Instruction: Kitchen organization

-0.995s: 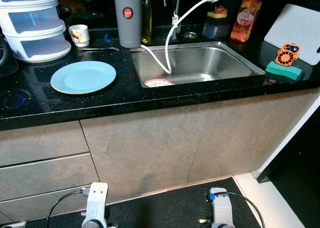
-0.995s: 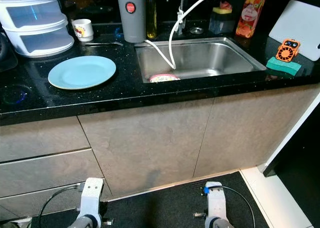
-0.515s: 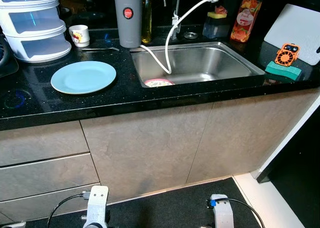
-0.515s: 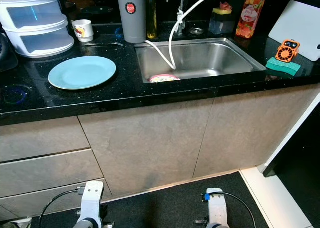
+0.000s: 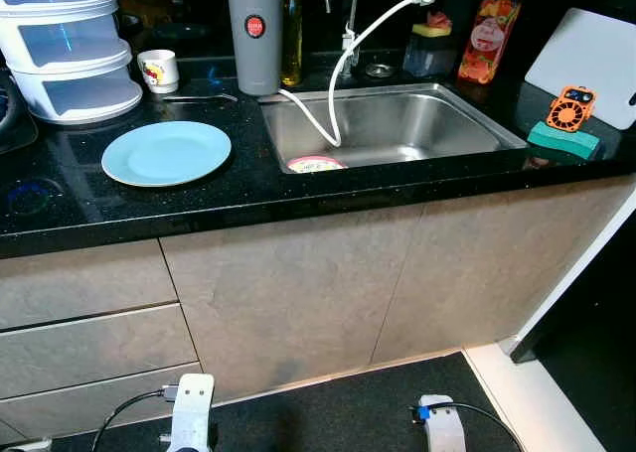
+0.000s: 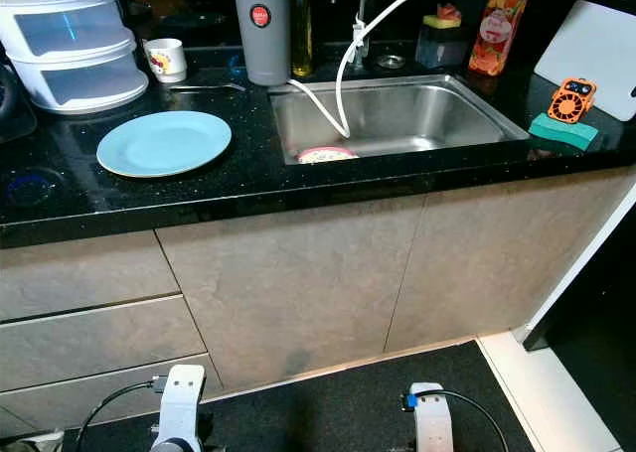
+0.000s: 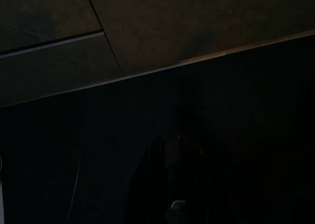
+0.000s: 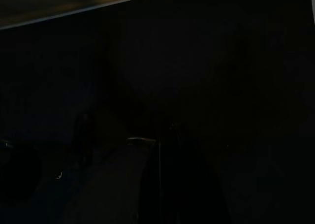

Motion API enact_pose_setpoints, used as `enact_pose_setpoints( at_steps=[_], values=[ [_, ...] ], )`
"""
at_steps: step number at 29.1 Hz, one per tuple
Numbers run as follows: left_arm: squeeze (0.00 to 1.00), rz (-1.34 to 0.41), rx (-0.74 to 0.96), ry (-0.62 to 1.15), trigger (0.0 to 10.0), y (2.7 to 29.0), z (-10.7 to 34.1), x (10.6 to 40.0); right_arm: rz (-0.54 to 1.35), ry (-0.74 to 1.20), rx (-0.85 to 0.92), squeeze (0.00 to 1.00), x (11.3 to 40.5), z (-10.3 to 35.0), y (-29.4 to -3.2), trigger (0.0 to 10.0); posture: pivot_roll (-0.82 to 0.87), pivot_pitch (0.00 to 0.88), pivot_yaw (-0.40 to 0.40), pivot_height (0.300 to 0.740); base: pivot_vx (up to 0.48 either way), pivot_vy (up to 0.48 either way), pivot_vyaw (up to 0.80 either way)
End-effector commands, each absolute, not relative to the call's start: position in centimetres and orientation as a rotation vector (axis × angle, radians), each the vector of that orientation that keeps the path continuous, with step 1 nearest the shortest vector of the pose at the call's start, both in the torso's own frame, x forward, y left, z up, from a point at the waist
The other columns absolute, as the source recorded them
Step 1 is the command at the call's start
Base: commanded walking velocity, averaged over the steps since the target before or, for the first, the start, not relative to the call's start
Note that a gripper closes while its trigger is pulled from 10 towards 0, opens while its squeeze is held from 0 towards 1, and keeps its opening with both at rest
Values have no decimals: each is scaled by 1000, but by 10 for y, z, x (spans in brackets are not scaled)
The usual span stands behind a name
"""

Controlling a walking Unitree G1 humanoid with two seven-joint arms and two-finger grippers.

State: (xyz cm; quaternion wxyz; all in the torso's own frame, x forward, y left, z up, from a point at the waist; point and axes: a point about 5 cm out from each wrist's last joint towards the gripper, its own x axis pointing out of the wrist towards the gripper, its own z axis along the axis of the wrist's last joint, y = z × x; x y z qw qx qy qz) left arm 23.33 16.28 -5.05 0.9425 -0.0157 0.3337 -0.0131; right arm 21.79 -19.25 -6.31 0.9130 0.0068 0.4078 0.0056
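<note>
Plate (image 5: 166, 153) lies flat on the surface (image 5: 248, 189), left of the sink (image 5: 397, 124) and up and far from both hanging arms, nearer the left hand; neither hand's opening can be told.

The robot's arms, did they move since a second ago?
Yes. Both arms sank lower: the left arm and right arm now hang nearer the picture's bottom edge. Nothing was grabbed or dropped. The plate, the sink and the cup stayed put.
</note>
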Motion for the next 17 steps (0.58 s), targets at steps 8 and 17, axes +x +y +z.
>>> enact_pose_setpoints(
  at_steps=[8,17],
  values=[
    [0,-49,-32,705,10000,156,-54,229,28,842,8,0,216,-64,-191,10000,-62,118,-17,740,0,0,200],
    [0,-70,-5,684,10000,154,-51,233,17,828,13,0,220,-62,-192,10000,-62,119,-15,740,0,0,800]
  ],
)
